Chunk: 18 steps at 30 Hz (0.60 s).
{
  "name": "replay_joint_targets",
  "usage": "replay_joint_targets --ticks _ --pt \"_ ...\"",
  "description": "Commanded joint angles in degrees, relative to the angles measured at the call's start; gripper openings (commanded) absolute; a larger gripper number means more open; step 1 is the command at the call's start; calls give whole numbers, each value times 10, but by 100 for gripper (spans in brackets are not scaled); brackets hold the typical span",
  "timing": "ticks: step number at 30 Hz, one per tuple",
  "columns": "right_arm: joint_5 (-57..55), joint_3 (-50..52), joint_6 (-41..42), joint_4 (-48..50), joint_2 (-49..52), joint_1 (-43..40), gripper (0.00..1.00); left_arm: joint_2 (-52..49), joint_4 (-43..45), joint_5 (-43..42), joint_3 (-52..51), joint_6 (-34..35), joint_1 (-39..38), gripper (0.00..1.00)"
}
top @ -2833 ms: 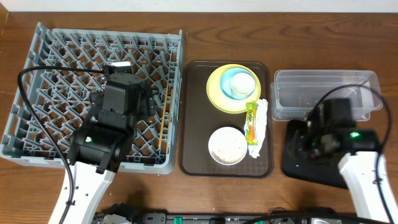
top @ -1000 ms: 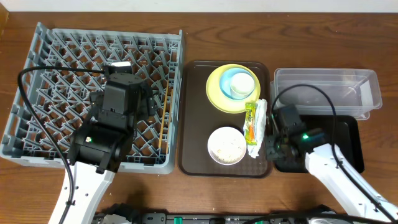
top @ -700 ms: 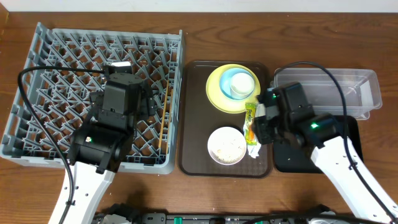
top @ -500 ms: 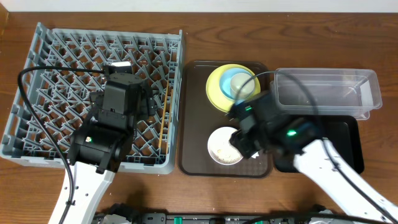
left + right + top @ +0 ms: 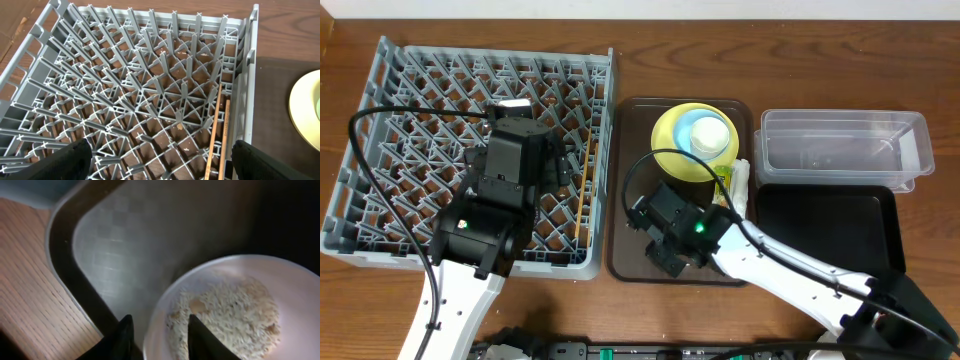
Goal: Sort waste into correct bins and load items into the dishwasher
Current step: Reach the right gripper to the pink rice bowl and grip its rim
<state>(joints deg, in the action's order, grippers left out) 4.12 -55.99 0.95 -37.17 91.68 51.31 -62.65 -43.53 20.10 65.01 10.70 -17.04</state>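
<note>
Dark wooden table (image 5: 930,70), pale wall strip (image 5: 640,6) behind

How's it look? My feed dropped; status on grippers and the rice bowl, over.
Left gripper open, empty, over dish rack. Right gripper open, jaws straddling white bowl rim, not clamped. Rice scraps inside. Nothing in the way.

1. Overhead: bright, even light from above, shadows short and soft. Sharp on the serving tray (image 5: 632,140) and left of it; faint glare on the clear tub (image 5: 840,150) right of the tray.
2. Left wrist: well lit, dish rack (image 5: 150,100) left of the tray crisp; wide-angle stretch fans its pegs toward the frame edges.
3. Right wrist: dim, soft all over. Pale sheen on the tray floor, tray's right side goes black; white bowl (image 5: 225,305) on it blurry.
</note>
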Motion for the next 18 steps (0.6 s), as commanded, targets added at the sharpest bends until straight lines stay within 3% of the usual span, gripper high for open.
replay_joint_targets --ticks 1,8,13,14,18 --pt "-11 3 -11 4 4 17 31 -2 -2 12 11 7 0 92" --pt "-36 22 -13 7 21 18 25 -2 -2 12 11 7 0 92" --pt "-36 22 -8 7 21 18 10 -2 -2 12 11 7 0 92" --pt "-37 22 -8 6 21 18 3 -2 -2 12 11 7 0 92" --pt "-37 22 -8 0 21 18 1 -2 -2 12 11 7 0 92"
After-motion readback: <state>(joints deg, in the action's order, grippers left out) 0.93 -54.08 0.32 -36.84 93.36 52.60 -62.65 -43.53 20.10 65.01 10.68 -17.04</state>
